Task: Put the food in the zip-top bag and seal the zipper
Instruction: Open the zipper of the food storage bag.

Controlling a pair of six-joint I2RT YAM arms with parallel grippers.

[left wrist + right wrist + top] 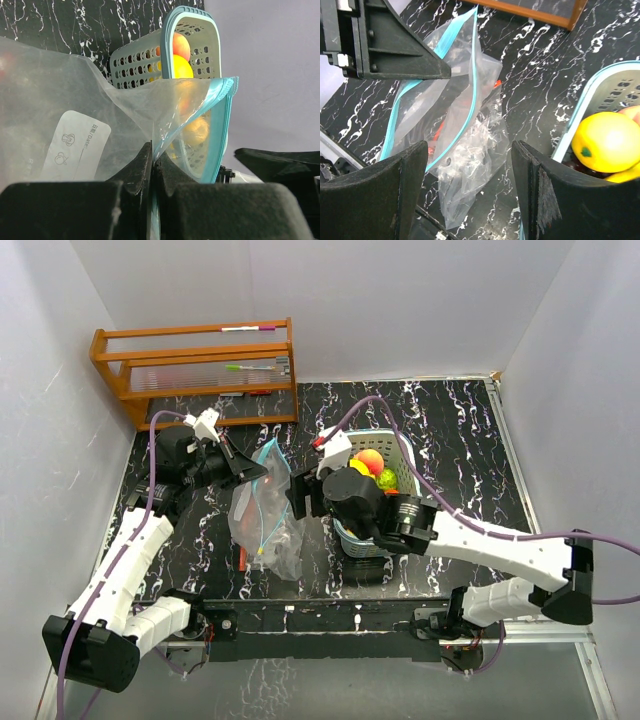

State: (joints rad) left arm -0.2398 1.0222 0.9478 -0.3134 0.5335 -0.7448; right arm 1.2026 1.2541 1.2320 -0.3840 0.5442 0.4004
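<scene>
Left hand (152, 160) pinched the bag (265, 525) by its rim. Right hand (470, 150) hung spread beside the basket (135, 62), fruit (607, 135) inside, zipper (475, 75) unsealed.

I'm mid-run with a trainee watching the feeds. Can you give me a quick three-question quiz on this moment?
1. True or false: the left gripper is shut on the rim of the zip-top bag.
2. Where does the yellow round fruit lie? A: in the basket. B: in the zip-top bag. C: on the wooden rack.
3. Fill in: the right gripper has its jaws ____.
Key: 1 true; 2 A; 3 open.
</scene>
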